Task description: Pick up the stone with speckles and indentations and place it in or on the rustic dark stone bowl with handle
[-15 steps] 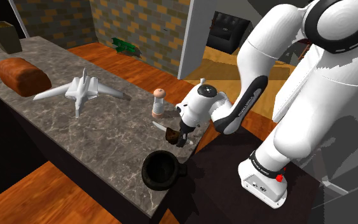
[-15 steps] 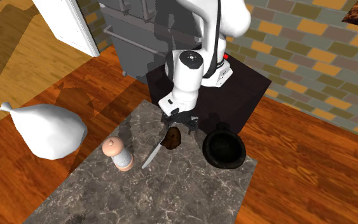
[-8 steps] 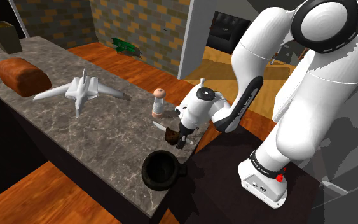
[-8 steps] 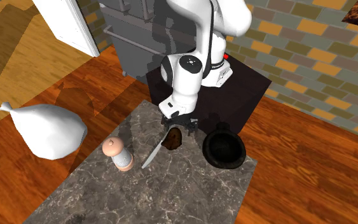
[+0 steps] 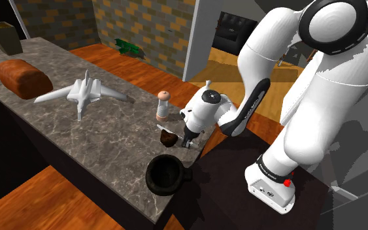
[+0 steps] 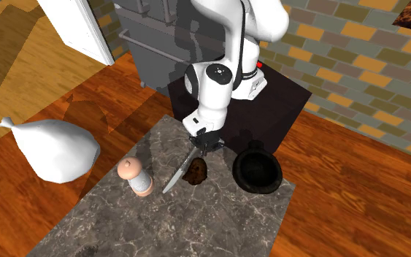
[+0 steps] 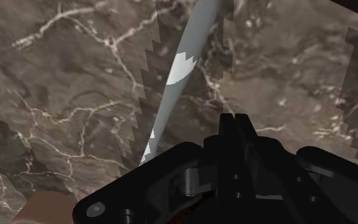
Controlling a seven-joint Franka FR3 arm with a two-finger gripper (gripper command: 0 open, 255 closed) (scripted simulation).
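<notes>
Brown speckled stone [image 6: 196, 173] lies loose on the marble counter [image 6: 196, 226], near the edge closest to the robot's stand. A knife [image 6: 177, 175] runs along it on the second exterior view's left, close enough that I cannot tell whether they touch. The dark bowl [image 6: 257, 171] stands near on that view's right, empty, its handle pointing toward the stand. A small shaker [image 6: 136, 177] stands beyond the knife, apart from all this. The pincer [image 6: 205, 146] hangs low between the stone and the stand, short of the stone. In the wrist view the black fingers [image 7: 234, 121] meet tip to tip over the knife blade [image 7: 187, 60], so it is clenched on nothing and the stone is not grasped. Judgement: the step in hand is the pick itself, with the placing wholly ahead. To do it well, the fingers should spread wide before any descent. The hand should then centre over the stone rather than the knife and come down straight, one finger on either flank. Close across the narrower width, and keep the finger on the knife side from riding onto the blade. The lumpy surface may slip, so grip low and firm, lift clear of the bowl's rim, then carry over.
</notes>
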